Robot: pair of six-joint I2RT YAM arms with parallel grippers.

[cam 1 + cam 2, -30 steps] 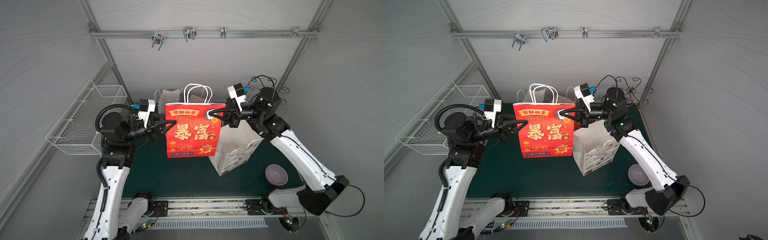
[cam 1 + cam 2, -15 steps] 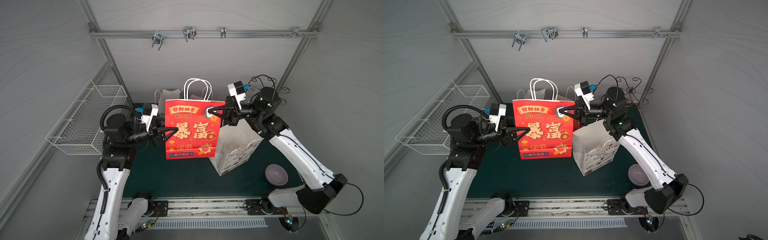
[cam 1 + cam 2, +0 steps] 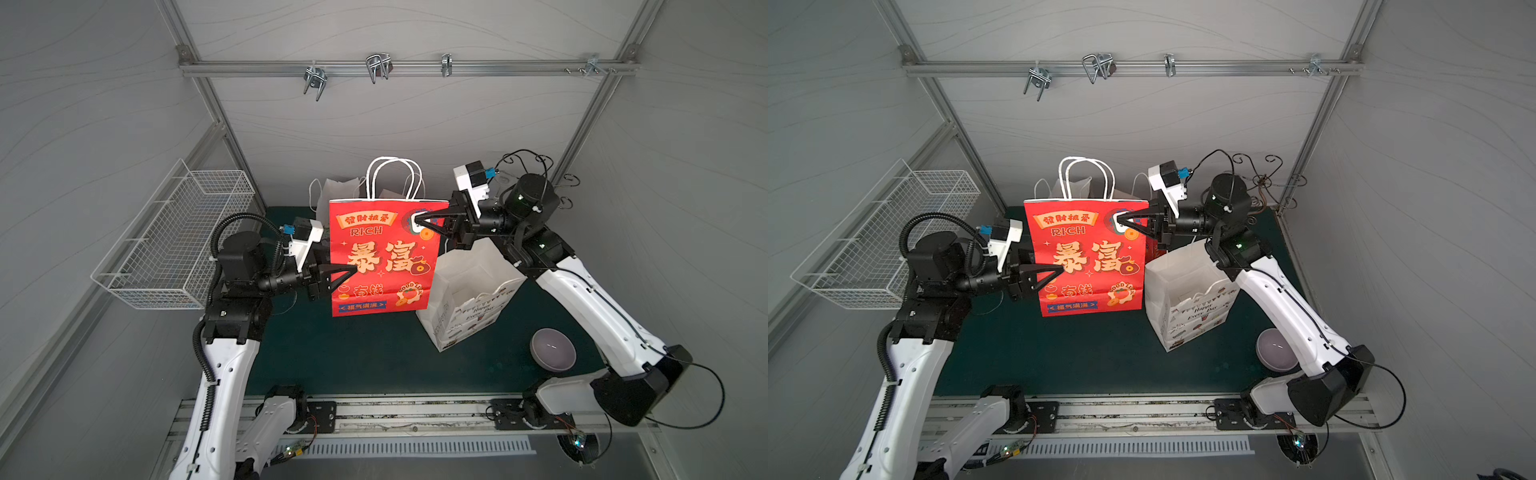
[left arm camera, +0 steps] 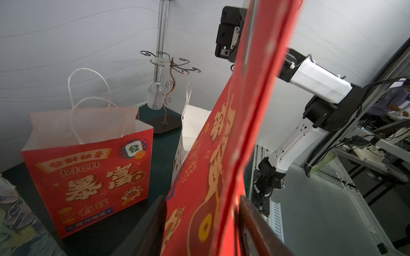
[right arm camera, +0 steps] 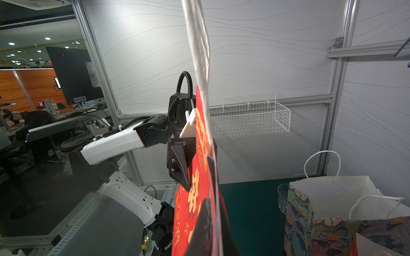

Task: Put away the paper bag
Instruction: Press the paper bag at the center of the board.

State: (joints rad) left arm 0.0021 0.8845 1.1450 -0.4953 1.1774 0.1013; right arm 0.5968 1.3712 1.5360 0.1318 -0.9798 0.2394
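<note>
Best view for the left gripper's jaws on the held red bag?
Left wrist: the left gripper straddles the held red bag, a finger each side. Both top views and right wrist show only the front finger.

A dark green mat-covered table (image 3: 353,357) carries a white paper bag with printed bunting (image 3: 465,307), standing open, and a round lilac bowl (image 3: 552,349) near it. Farther back stand a red paper bag printed RICH (image 4: 88,177), a floral-patterned paper bag (image 5: 321,226), a clear glass tumbler (image 5: 282,199) just beside it, and a curled wire glass stand (image 4: 165,124).
</note>
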